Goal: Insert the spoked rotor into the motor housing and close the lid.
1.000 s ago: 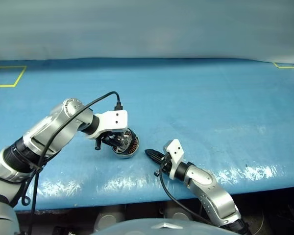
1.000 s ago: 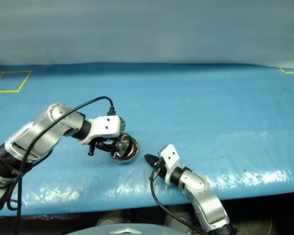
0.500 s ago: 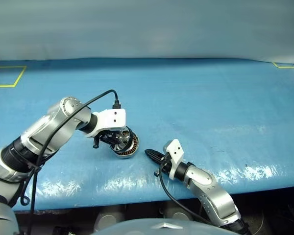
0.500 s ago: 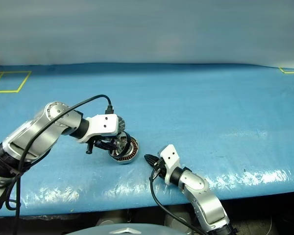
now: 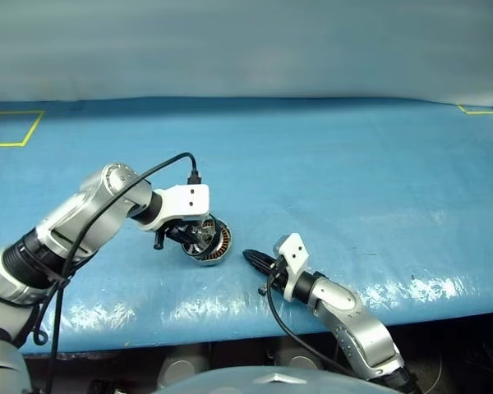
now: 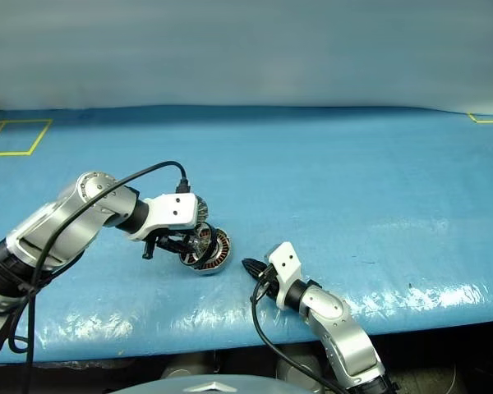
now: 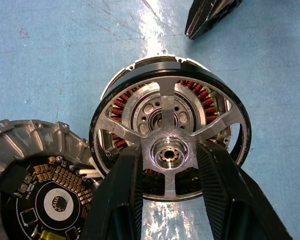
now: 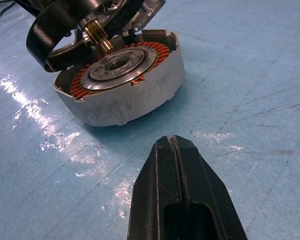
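My left gripper is shut on the spoked rotor, its fingers clamping the shiny hub from both sides. The rotor hangs tilted just over the motor housing, whose copper windings show through the spokes. In the right wrist view the rotor's dark rim leans at the housing's far edge. The lid lies open beside the housing, its dark inner face up. My right gripper rests shut on the table a short way right of the housing, empty.
Everything stands on a blue table cover with wide free room behind and to the right. Yellow tape marks sit at the far left. The table's front edge runs close below both grippers.
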Action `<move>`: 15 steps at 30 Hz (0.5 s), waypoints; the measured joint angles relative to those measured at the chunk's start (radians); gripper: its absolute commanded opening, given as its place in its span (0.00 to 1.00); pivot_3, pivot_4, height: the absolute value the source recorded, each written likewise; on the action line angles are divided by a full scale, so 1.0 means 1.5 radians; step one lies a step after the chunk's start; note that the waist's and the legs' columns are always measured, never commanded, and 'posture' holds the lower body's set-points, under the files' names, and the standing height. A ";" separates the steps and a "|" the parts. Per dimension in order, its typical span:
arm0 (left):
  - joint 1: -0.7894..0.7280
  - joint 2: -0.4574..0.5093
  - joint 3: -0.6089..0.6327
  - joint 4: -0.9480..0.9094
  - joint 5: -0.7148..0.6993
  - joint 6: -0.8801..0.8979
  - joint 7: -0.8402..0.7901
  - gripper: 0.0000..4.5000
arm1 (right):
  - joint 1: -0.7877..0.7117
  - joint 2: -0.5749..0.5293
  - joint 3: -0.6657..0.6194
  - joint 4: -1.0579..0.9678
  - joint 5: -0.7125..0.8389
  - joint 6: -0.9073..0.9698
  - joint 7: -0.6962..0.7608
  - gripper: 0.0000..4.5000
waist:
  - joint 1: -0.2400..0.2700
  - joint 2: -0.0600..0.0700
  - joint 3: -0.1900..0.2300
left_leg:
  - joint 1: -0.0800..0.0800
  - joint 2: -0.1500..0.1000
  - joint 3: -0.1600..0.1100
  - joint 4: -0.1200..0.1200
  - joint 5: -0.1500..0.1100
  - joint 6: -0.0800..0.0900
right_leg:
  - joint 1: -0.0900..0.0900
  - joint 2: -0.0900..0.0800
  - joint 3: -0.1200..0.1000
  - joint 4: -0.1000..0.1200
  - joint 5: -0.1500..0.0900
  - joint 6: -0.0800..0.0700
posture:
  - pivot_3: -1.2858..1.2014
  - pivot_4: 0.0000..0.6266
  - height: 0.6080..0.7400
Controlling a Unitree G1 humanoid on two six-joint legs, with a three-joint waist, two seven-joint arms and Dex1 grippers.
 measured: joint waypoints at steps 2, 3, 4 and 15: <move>0.000 -0.010 -0.002 0.005 0.005 -0.003 0.002 0.29 | 0.000 0.000 0.000 0.000 0.000 0.000 0.000 0.00 | 0.000 0.000 0.000 | 0.000 0.000 0.000 0.000 0.000 0.000 | 0.000 0.000 0.000 0.000 0.000 0.000 | 0.52 0.24 1.00; 0.000 -0.013 -0.004 0.006 0.008 -0.004 0.002 0.29 | 0.000 0.000 0.000 0.000 0.000 0.000 0.000 0.00 | 0.000 0.000 0.000 | 0.000 0.000 0.000 0.000 0.000 0.000 | 0.000 0.000 0.000 0.000 0.000 0.000 | 0.52 0.24 1.00; 0.000 -0.013 -0.006 0.008 0.011 -0.008 -0.001 0.29 | 0.000 0.000 0.000 0.000 0.000 0.000 0.000 0.00 | 0.000 0.000 0.000 | 0.000 0.000 0.000 0.000 0.000 0.000 | 0.000 0.000 0.000 0.000 0.000 0.000 | 0.52 0.24 1.00; -0.007 -0.006 -0.015 0.010 0.026 -0.026 -0.038 0.45 | 0.000 0.001 0.000 0.000 -0.003 0.000 -0.003 0.00 | -0.001 0.000 0.000 | 0.000 0.000 0.000 0.000 0.000 0.000 | 0.000 0.000 0.000 0.000 0.000 0.000 | 0.52 0.24 1.00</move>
